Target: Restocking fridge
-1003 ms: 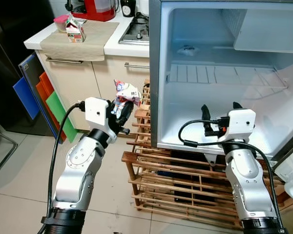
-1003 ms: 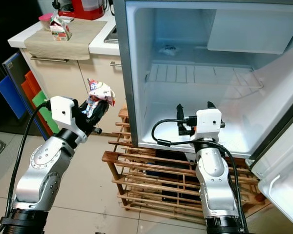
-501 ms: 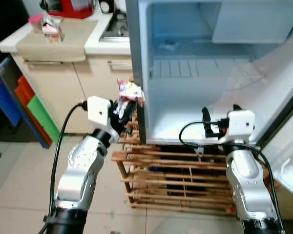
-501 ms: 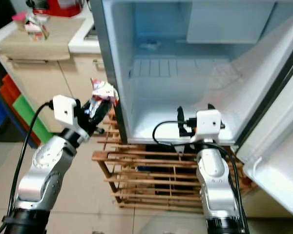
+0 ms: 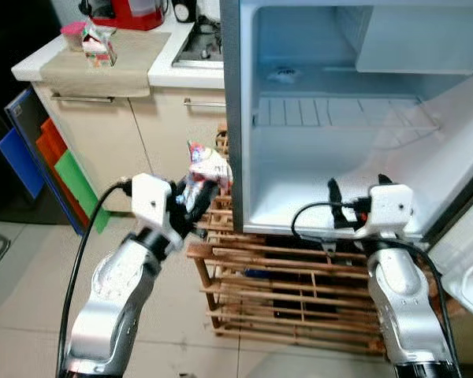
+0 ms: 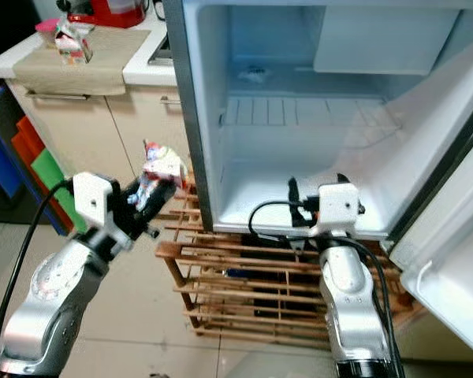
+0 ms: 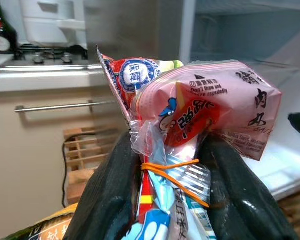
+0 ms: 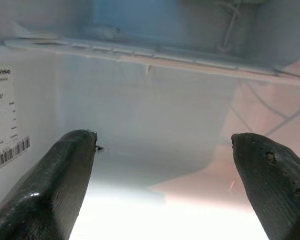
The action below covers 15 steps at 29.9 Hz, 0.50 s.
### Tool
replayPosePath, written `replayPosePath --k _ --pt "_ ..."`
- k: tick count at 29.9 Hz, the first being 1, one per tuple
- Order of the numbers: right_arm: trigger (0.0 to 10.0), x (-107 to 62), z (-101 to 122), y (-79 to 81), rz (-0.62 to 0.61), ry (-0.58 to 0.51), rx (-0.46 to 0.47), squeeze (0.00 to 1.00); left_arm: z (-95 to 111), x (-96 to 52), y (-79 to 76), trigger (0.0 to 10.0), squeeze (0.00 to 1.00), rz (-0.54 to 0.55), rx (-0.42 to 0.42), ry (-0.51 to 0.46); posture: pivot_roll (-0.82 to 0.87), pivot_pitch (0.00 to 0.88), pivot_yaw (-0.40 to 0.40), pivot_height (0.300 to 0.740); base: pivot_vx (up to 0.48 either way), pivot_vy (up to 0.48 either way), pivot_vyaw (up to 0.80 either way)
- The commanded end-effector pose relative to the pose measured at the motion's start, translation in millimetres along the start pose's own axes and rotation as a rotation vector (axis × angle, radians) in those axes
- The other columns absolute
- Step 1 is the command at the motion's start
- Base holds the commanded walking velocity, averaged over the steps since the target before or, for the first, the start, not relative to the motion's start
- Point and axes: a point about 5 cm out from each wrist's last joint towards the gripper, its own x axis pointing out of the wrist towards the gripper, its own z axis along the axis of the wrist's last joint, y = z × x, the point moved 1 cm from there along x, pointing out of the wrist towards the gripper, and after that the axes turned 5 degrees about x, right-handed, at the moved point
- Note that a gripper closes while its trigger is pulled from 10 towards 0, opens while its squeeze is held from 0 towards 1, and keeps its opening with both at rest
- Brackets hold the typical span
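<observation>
— What is hard to make out here?

— The fridge (image 5: 240,118) is cut off at the top of both eye views, and its door (image 6: 449,260) runs off the right edge. Inside, a small pale thing (image 5: 284,76) lies on the upper level at the back, too blurred to identify. The lower part of the snack packet (image 7: 200,105) is hidden between the black fingers (image 7: 110,200) that hold it, and another wrapper at the bottom corner of the left wrist view is cut off.

— So where does the packet sit?

— The left gripper (image 5: 191,197) clamps it by its bunched neck, where an orange rubber band (image 7: 175,172) ties clear plastic round pink and red printed wrappers. It is held up just outside the fridge's left wall, in front of the wooden rack (image 5: 284,291) under the fridge, not yet inside.

— And the other arm?

— The right gripper (image 8: 162,165) has its fingers spread wide with nothing between them. It points into the lower compartment from the front edge.

— What do the containers hold?

— The upper level (image 5: 339,118) carries only the small pale thing, and the lower compartment floor looks bare white. A barcode label (image 8: 7,150) sticks to the inner wall. On the counter (image 5: 162,75) to the left, a small carton (image 5: 100,46) stands on a beige cloth (image 5: 102,63), with a pink cup just behind it.
</observation>
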Motion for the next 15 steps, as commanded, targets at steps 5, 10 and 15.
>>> replayPosePath --k 5,10,15 --pt "10.0 -4.8 -1 -5.5 -0.024 0.007 -0.019 0.33 14 29.5 -16.8 10.0 0.0 -0.189 -0.001 -0.042 -0.12 0.0 0.048 0.74 0.0 0.0 -0.42" --pt "10.0 -4.3 0 -9.6 -0.044 0.005 -0.025 0.33 22 46.3 -20.0 10.0 0.0 -0.229 -0.013 -0.054 -0.14 0.0 0.056 0.74 0.0 0.0 -0.8" --pt "10.0 -4.1 1 -8.8 -0.038 0.003 -0.022 0.33 25 61.4 -21.1 10.0 0.0 -0.233 -0.042 -0.064 -0.15 0.0 0.057 0.74 0.0 0.0 -0.64"
